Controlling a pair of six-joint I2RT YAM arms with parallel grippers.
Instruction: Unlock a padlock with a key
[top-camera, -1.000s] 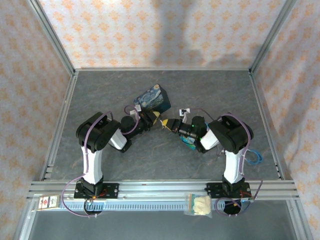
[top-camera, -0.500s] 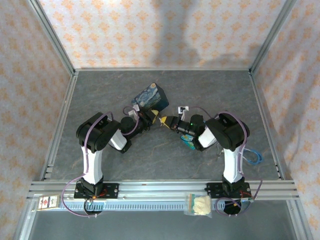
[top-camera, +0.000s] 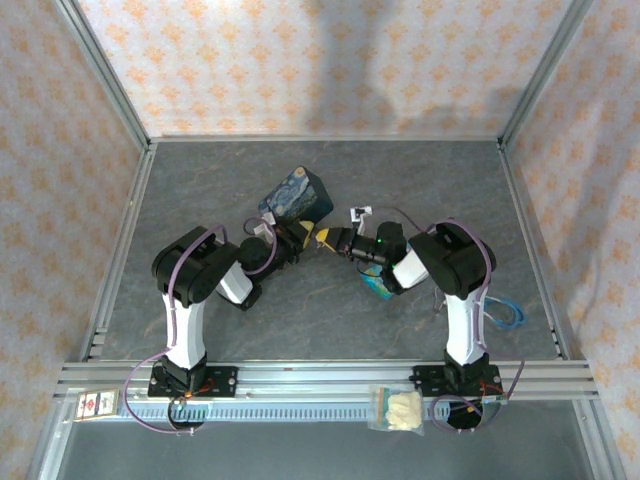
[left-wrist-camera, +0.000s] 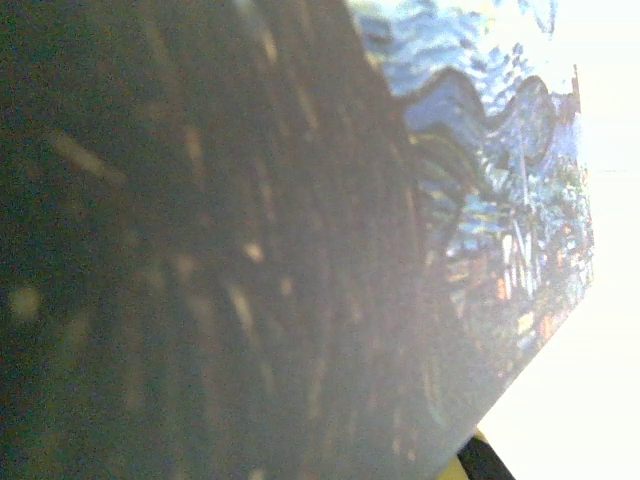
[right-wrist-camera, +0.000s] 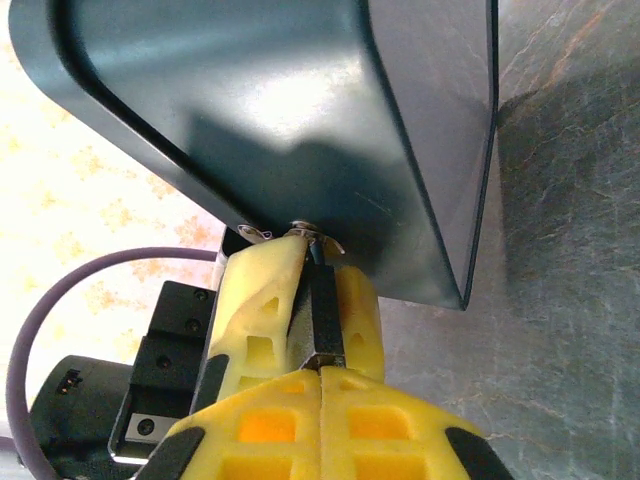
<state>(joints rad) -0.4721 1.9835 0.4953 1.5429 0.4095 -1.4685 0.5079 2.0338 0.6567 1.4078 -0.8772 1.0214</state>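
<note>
The tiny dark padlock (right-wrist-camera: 325, 305) is clamped between the yellow fingers (right-wrist-camera: 255, 300) of my left gripper (top-camera: 306, 235), its silvery shackle (right-wrist-camera: 322, 236) against the dark metal of the blue painted tin (right-wrist-camera: 300, 110). My right gripper (right-wrist-camera: 321, 368) is shut, tips pressed to the padlock's bottom end, where a small silvery bit of the key (right-wrist-camera: 326, 359) shows; the rest of the key is hidden. From above, the right gripper (top-camera: 328, 240) meets the left one tip to tip beside the tin (top-camera: 295, 194). The tin's starry picture (left-wrist-camera: 490, 210) is close up in the left wrist view.
A small white camera sits on the right gripper. A teal object (top-camera: 378, 286) sits under the right forearm, and a blue cable (top-camera: 510, 315) lies at the right. A bag (top-camera: 397, 408) and a card (top-camera: 95, 403) rest on the front rail.
Both grippers, still tip to tip, have shifted slightly left. The blue tin has moved left with them and turned slightly.
</note>
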